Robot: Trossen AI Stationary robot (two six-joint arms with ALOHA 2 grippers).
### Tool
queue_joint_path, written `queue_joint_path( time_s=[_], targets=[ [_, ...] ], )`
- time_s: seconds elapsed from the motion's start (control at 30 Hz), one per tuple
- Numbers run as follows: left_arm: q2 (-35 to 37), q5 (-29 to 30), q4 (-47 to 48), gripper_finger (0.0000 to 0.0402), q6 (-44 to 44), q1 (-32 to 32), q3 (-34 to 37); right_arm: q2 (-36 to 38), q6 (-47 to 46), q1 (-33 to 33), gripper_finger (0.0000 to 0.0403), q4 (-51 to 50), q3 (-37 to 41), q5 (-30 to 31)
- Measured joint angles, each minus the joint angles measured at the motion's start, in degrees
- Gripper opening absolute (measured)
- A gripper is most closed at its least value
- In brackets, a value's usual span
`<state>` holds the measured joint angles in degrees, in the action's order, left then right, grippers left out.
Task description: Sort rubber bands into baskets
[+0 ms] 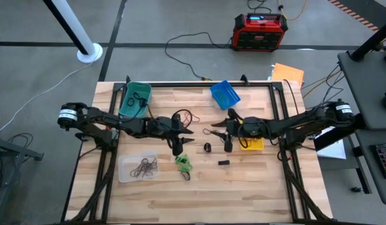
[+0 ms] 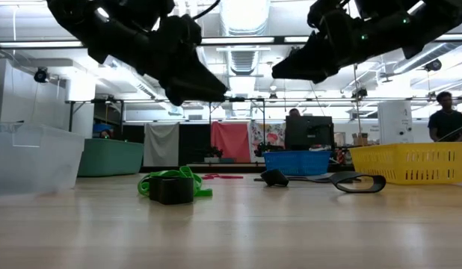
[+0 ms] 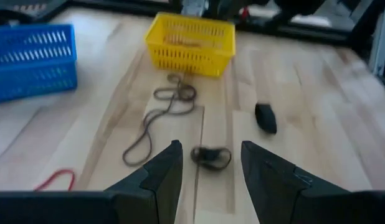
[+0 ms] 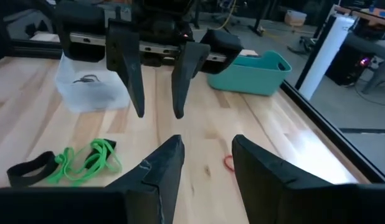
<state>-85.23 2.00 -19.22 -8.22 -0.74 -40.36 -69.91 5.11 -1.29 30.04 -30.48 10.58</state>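
Note:
Both grippers hover open above the table's middle, tips facing each other, touching nothing. My left gripper (image 1: 188,130) (image 3: 208,171) points toward the yellow basket (image 3: 191,43). A small dark rubber band (image 3: 211,157) lies on the wood below its fingers, with brown bands (image 3: 171,102) beyond. My right gripper (image 1: 217,129) (image 4: 205,162) points toward the teal basket (image 4: 248,73) and the clear basket (image 4: 93,90), which holds dark bands. Green bands (image 1: 183,164) (image 4: 86,160) lie near the front and red bands (image 1: 183,117) lie behind my left gripper. The blue basket (image 1: 225,94) holds a green band.
A small black block (image 1: 224,162) and a black lump (image 1: 207,147) lie near the table's middle. The yellow basket (image 1: 251,142) sits partly under my right arm. Bare wood stretches along the near edge (image 1: 243,200). A person (image 2: 446,116) stands in the room beyond the table.

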Motion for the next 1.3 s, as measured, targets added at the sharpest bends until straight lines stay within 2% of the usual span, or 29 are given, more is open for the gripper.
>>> queue_joint_path(
  time_s=[0.3,0.53,0.67,0.8,1.0,1.3],
  targets=[
    [-1.4,-0.1,-2.3,0.0148,0.1,0.0,-0.4,4.6,-2.0,0.0,0.0134,-5.8,0.0,0.0],
    [-13.4,-1.5,-2.0,0.0148,1.8,0.9,-8.2,7.5,-2.5,0.0,0.0136,-8.5,0.0,0.0],
    [-20.4,-1.5,2.4,0.0148,4.6,1.1,-14.4,8.4,-4.0,0.0,0.0133,-11.7,0.0,0.0],
    [-24.2,-1.3,6.8,0.0148,4.9,1.1,-18.5,8.2,-5.6,0.0,0.0134,-13.1,0.0,0.0],
    [-25.7,-1.2,9.0,0.0148,4.6,1.1,-19.6,7.6,-6.1,0.0,0.014,-13.5,0.1,0.0],
    [-25.7,-1.1,10.8,0.0148,-0.5,1.1,-18.1,7.4,-6.0,0.1,0.0137,-13.6,0.2,0.0]
  ],
)
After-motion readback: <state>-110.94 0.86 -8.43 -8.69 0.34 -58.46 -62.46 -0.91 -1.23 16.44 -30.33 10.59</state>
